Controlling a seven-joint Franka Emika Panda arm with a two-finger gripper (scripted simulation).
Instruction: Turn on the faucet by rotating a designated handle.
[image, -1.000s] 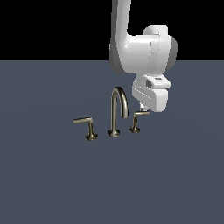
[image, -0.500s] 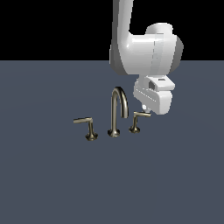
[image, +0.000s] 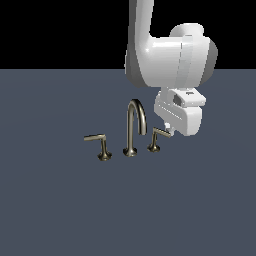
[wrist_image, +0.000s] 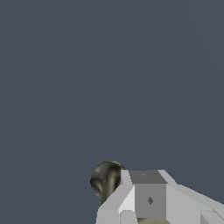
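My gripper (image: 169, 131) is at the outer end of the handle (image: 159, 133), which stands just beside the spout (image: 135, 125) on the exterior view's right. I cannot tell its opening. The turning looks well under way; some rotation remains.

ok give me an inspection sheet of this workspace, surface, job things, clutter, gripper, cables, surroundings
surface: plain dark grey-blue floor, no marks seen
faucet: brushed-metal set; arched spout upright in the middle, a separate lever on each side
handle: short lever on the exterior view's right of the spout; its bar end points toward the gripper
other handle: longer lever on the exterior view's left, well apart from the arm
clutter: nothing seen
gripper: white gripper low at the short handle's bar end; contact and jaw opening cannot be told; the wrist view shows a finger beside a round metal part
cables: nothing seen
surroundings: black backdrop above the floor, nothing else seen
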